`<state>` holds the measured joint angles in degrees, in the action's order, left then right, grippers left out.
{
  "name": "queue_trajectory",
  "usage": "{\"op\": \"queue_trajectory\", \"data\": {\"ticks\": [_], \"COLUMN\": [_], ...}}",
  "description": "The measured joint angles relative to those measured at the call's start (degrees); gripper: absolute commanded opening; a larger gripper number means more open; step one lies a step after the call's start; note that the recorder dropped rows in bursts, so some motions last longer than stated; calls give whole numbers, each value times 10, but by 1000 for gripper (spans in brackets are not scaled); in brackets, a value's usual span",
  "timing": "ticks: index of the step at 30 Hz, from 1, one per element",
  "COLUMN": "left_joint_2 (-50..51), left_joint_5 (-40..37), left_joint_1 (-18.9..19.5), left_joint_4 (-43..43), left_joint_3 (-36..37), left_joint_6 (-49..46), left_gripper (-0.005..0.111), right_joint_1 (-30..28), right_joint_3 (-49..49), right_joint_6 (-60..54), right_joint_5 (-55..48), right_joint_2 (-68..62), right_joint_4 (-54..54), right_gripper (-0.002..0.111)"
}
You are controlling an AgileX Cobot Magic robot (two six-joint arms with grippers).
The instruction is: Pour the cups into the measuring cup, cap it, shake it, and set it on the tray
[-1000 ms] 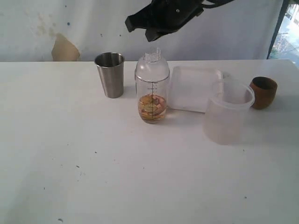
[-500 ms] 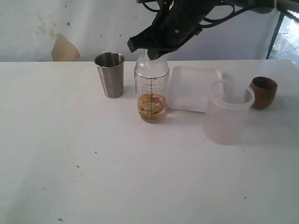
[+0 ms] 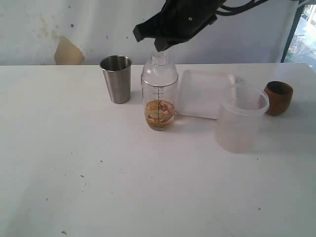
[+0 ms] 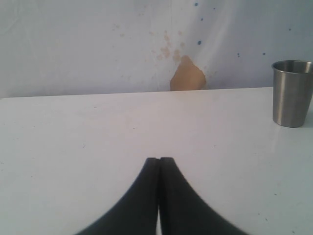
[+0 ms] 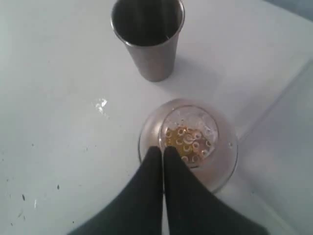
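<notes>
The measuring cup (image 3: 159,98) stands mid-table with its domed clear cap on and amber liquid with pale pieces at the bottom. My right gripper (image 3: 161,47) hangs just over the cap, shut and holding nothing. From above, its tips (image 5: 163,149) overlap the measuring cup's rim (image 5: 220,166). The steel tumbler (image 3: 116,79) stands upright left of the measuring cup, and shows in both wrist views (image 5: 149,36) (image 4: 292,93). The wooden cup (image 3: 278,98) sits at the far right. The white tray (image 3: 205,94) lies behind and right of the measuring cup. My left gripper (image 4: 159,159) is shut and empty over bare table.
A wide frosted plastic container (image 3: 241,117) stands in front of the tray's right end, between the measuring cup and the wooden cup. A white backdrop with a tan patch (image 3: 68,52) closes off the table's far edge.
The right gripper dropped onto the cap half a second ago and has since lifted a little. The measuring cup has shifted slightly to the left. The left gripper's state has not changed.
</notes>
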<state>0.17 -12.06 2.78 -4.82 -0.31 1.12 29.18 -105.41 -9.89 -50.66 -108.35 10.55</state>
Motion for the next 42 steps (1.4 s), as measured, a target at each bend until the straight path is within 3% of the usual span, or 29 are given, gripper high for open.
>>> {"op": "queue_trajectory", "data": {"ticks": [18,42], "left_joint_2": [0,0], "left_joint_5": [0,0], "left_joint_1": [0,0], "left_joint_4": [0,0], "left_joint_3": [0,0], "left_joint_6": [0,0], "left_gripper": [0,0], "right_joint_1": [0,0], "right_joint_3": [75,85], "right_joint_6": [-7,-12], "right_joint_5": [130,155], "right_joint_2": [-13,-13], "right_joint_4": [-3,-2], "right_gripper": [0,0]}}
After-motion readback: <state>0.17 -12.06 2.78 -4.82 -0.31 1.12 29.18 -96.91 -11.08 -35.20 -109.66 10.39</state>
